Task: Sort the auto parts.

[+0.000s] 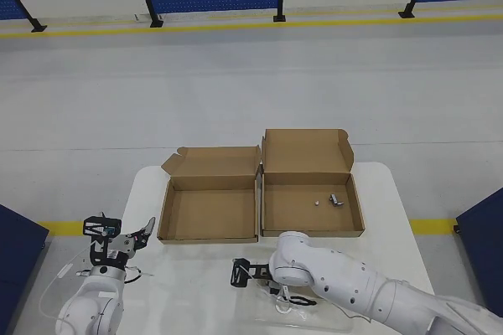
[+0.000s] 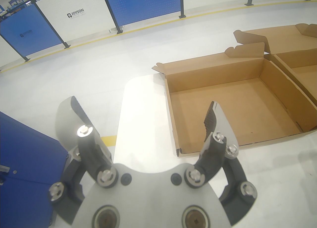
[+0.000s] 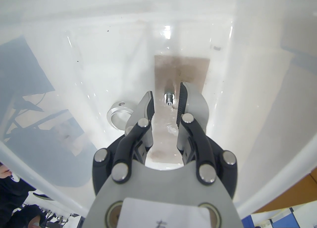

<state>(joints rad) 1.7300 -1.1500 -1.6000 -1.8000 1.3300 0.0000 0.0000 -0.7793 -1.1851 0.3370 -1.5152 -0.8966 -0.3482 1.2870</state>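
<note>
White worktop [image 1: 193, 260], clear plastic tray [image 3: 62, 48] at 6 o'clock. Small silver bolt [image 3: 169, 98] lies between right fingers [image 3: 192, 101], gap narrow, not yet clamped. Bolt axis seemingly runs along them. Silver metal ring [image 3: 118, 112] just outside. Left fingers [image 2: 218, 120] wide, empty, 9 o'clock.

All my feeds are bright, lit evenly from overhead. In the top view the white table [image 1: 193, 260] and the pale floor [image 1: 235, 75] nearly wash together. The left cardboard box [image 2: 235, 105] holds soft shade along its inner walls. The clear plastic bin [image 3: 247, 78] throws glare spots and hazy reflections at me. Both wrist views bow towards their edges, and the yellow floor line [image 2: 215, 11] curves.
</note>
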